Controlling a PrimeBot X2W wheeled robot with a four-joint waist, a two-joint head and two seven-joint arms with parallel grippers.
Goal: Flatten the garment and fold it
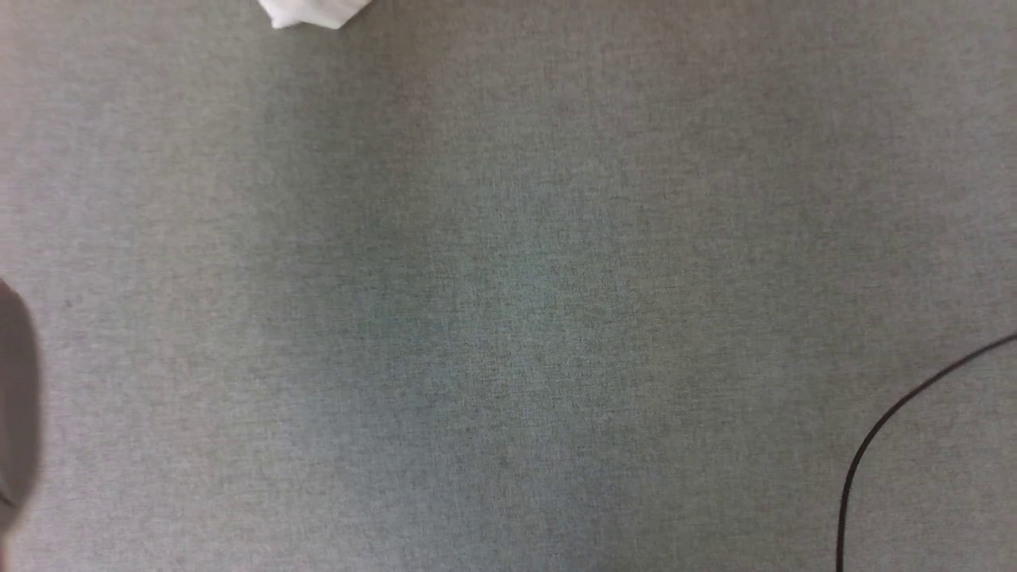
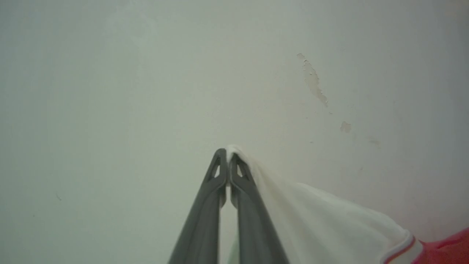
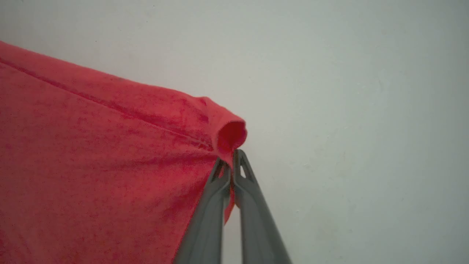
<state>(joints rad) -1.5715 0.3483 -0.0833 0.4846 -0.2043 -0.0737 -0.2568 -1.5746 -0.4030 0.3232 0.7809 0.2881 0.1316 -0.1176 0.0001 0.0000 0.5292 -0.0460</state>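
Observation:
The garment is held up by both grippers. In the left wrist view my left gripper (image 2: 228,154) is shut on the tip of its white sleeve (image 2: 329,220), which hangs to the lower right down to striped trim (image 2: 401,247) and red cloth. In the right wrist view my right gripper (image 3: 232,156) is shut on a rolled corner of the red body (image 3: 91,165), which spreads taut to the left. A small white piece of the garment (image 1: 314,12) pokes in at the top edge of the head view.
A grey-green cloth surface (image 1: 508,302) spreads below in the head view. A black cable (image 1: 874,437) curves across its lower right. A blurred dark shape (image 1: 16,405) sits at the left edge. Behind both grippers is a pale wall with peeled paint (image 2: 313,82).

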